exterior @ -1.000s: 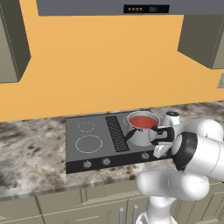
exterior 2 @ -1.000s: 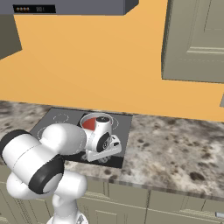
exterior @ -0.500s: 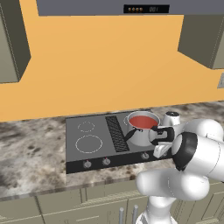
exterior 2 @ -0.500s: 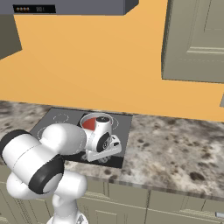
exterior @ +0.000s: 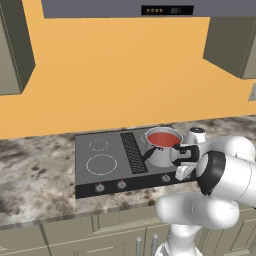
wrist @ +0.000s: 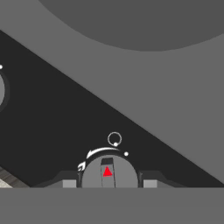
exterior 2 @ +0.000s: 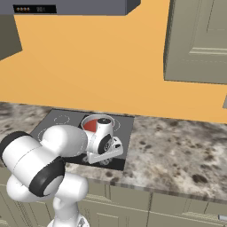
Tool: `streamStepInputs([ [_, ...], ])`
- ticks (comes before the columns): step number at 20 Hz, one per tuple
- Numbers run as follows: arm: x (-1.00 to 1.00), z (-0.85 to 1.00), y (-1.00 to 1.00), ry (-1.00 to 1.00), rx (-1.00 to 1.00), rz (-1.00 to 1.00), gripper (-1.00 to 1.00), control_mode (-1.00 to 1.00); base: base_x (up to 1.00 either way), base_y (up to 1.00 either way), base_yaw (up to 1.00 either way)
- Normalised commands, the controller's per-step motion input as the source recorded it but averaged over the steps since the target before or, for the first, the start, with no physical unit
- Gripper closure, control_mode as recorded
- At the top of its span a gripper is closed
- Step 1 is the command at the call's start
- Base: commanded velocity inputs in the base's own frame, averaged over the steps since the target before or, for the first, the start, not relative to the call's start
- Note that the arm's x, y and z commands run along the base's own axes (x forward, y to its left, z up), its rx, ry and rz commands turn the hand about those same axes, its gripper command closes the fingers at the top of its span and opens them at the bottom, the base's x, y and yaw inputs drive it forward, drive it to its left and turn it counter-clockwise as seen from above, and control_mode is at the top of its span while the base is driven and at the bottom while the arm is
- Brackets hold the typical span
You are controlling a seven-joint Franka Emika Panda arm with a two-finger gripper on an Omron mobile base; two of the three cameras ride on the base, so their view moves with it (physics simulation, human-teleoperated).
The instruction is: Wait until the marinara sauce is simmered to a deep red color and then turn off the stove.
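Observation:
The marinara sauce [exterior: 162,138] lies as a smooth red disc in the shiny steel pot [exterior: 161,153] on the stove's [exterior: 100,150] right front burner; its black handle points left. In the right base view the sauce [exterior 2: 90,125] shows partly behind my hand. My gripper [exterior: 181,174] is down at the stove's front strip, below the pot. In the hand view the gripper [wrist: 109,183] is open, its fingertips [wrist: 69,183] standing either side of a round grey knob [wrist: 109,171] with a red triangle mark.
Three more knobs [exterior: 121,184] line the front strip; one knob [wrist: 1,89] sits at the hand view's left edge. My white wrist joint [exterior: 196,135] stands right of the pot. The grey hood [exterior: 167,10] hangs above. Speckled granite counter [exterior 2: 177,150] spreads on both sides.

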Motion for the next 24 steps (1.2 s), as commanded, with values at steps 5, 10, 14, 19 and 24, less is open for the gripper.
streamStepInputs([
  [5, 0.00, 0.00, 0.00, 0.00, 0.00, 0.00, 1.00, -1.00, 0.00, 0.00, 0.00],
  [10, 0.00, 0.00, 0.00, 0.00, 0.00, 0.00, 1.00, -1.00, 0.00, 0.00, 0.00],
  [14, 0.00, 0.00, 0.00, 0.00, 0.00, 0.00, 1.00, -1.00, 0.00, 0.00, 0.00],
  [19, 0.00, 0.00, 0.00, 0.00, 0.00, 0.00, 1.00, -1.00, 0.00, 0.00, 0.00],
  [24, 0.00, 0.00, 0.00, 0.00, 0.00, 0.00, 1.00, -1.00, 0.00, 0.00, 0.00],
])
